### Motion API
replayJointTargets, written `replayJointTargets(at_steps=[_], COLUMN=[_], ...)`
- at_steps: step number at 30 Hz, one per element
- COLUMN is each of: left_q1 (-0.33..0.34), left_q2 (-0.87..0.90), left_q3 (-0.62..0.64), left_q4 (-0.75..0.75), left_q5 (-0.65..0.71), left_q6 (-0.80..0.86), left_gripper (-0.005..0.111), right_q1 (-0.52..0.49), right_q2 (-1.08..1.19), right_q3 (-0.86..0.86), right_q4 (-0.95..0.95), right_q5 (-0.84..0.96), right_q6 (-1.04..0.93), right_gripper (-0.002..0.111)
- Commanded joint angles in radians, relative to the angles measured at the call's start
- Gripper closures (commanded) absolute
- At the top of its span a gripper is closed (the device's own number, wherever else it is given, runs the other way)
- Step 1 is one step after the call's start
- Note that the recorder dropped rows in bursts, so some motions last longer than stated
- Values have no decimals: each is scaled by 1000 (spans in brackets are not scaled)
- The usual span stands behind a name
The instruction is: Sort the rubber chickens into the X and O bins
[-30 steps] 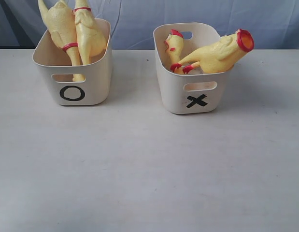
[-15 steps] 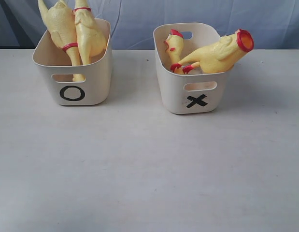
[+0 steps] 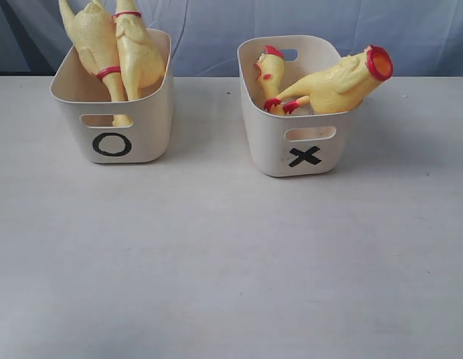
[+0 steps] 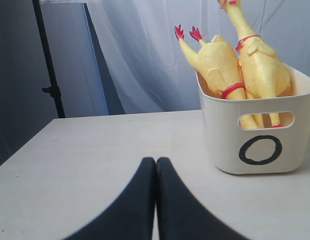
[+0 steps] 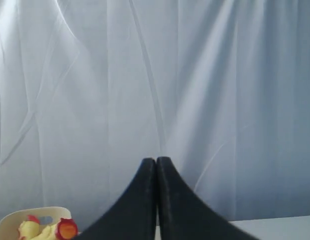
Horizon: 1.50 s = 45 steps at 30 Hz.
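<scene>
The O bin (image 3: 134, 120) stands at the back left of the table and holds two large rubber chickens (image 3: 115, 45), one neck down and feet up, the other head up. At the back right, the X bin (image 3: 291, 146) holds a small chicken (image 3: 270, 75) and a larger one (image 3: 339, 82) lying across its rim. Neither gripper shows in the exterior view. My left gripper (image 4: 156, 160) is shut and empty, well above the table and short of the O bin (image 4: 260, 135) and its chickens (image 4: 235, 65). My right gripper (image 5: 156, 160) is shut and empty, with the X bin (image 5: 24, 220) far off.
A pale curtain (image 3: 306, 22) hangs behind the table. A dark stand pole (image 4: 47, 60) rises beyond the table's far edge in the left wrist view. The white table (image 3: 231, 262) stretches in front of both bins.
</scene>
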Motion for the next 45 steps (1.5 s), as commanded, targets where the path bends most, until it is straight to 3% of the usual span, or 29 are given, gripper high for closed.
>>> replayJointTargets(at_steps=[1,9,22,30,45], left_q1=[-10,-10,-10,-10,-10], left_q2=[-5,-5,-5,-5,-5], left_q3=[-1,-1,-1,-1,-1], left_q4=[1,1,1,1,1], left_q5=[-7,-7,-7,-7,-7], left_q6=[-3,-3,-3,-3,-3], left_gripper=[107,107,107,107,107], right_q1=[-24,66,87,87,87], right_q2=[-63,-133,-133,-133,-133], right_q3=[292,782,1098,1103,1103], right_q4=[117,130,86,87,82], right_q5=[-289,-689,-712,-544,-533], right_q6=[-3,-8,-8,-8,-8], right_gripper=[109,109,109,109,109])
